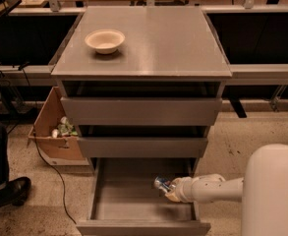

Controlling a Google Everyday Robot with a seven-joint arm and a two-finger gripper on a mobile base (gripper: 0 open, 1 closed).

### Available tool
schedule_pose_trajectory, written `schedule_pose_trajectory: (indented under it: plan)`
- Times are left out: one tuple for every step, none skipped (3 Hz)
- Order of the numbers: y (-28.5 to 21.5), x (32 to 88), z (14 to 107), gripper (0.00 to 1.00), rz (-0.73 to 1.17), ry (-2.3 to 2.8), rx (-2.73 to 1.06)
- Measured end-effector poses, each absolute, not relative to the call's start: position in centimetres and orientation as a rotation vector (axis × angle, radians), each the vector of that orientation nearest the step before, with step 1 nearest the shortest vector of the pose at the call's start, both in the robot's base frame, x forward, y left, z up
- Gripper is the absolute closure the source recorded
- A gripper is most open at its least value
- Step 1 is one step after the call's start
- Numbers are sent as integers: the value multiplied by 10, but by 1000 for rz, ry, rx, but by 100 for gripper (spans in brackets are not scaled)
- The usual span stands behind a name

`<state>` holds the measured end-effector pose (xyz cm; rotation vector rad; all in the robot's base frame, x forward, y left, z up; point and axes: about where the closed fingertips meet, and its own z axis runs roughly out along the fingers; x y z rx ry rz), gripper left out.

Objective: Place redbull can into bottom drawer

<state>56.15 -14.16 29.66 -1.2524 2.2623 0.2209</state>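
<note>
The bottom drawer (133, 208) of the grey cabinet is pulled out, and the part of its tray that shows is bare. My gripper (169, 190) reaches in from the right over the drawer's right side and is shut on the redbull can (161, 184). The small silver and blue can lies tilted in the gripper, a little above the drawer floor. My white arm (212, 188) stretches back to the right.
A cream bowl (104, 40) sits on the cabinet top at the left. The two upper drawers (141, 111) are slightly open. A cardboard box (55, 132) with rubbish stands left of the cabinet. A person's shoe (8, 191) and a cable lie on the floor at the left.
</note>
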Motion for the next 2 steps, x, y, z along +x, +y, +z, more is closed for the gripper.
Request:
schedule_pose_trajectory:
  plan:
    - [-131, 562, 256, 100, 279, 2270, -1218]
    - [-124, 572, 227, 100, 314, 2268, -1194]
